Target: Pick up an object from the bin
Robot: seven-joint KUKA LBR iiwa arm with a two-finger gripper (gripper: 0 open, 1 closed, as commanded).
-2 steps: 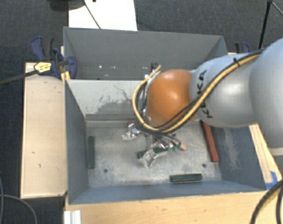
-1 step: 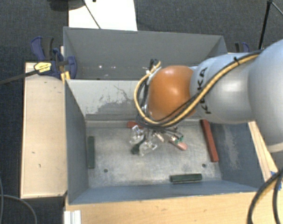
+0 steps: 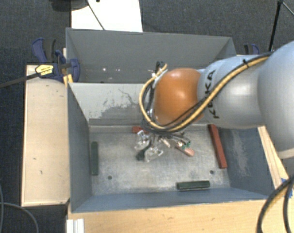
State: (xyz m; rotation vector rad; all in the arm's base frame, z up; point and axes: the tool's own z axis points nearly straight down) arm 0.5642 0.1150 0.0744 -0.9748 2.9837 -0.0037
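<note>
**A:** Looking into the grey bin (image 3: 81,144), which step is the arm (image 3: 253,96) working through?

**B:** I am judging it to be the reach-and-grasp step. The pincer (image 3: 149,148) is hanging low over the middle of the bin floor, tucked under the orange wrist cover (image 3: 173,98). Nothing is being lifted clear yet.

**A:** Is it gripping anything?

**B:** I cannot tell. The cover is hiding much of it, so I am not seeing how wide it is standing or whether anything is caught in it.

**A:** What is lying nearest?

**B:** A pinkish-red piece (image 3: 187,151) is lying just beside the pincer, toward the wall the arm is reaching over. A small red piece (image 3: 136,129) is lying close by too, toward the far wall. Those are looking like the likeliest candidates, though I am not able to say which one it is after.

**A:** And the rest?

**B:** A reddish-brown bar (image 3: 217,147) is lying along the arm-side wall, a dark bar (image 3: 193,185) is lying near the front edge, and a second dark bar (image 3: 93,158) is lying by the opposite wall. All three are sitting well apart from the pincer.

**A:** What is the next move calling for?

**B:** As I am reading it, it is calling for closing firmly on one small piece without nudging its neighbour. After that comes rising straight up, keeping clear of the sloping far wall and checking that the piece is coming along.
</note>
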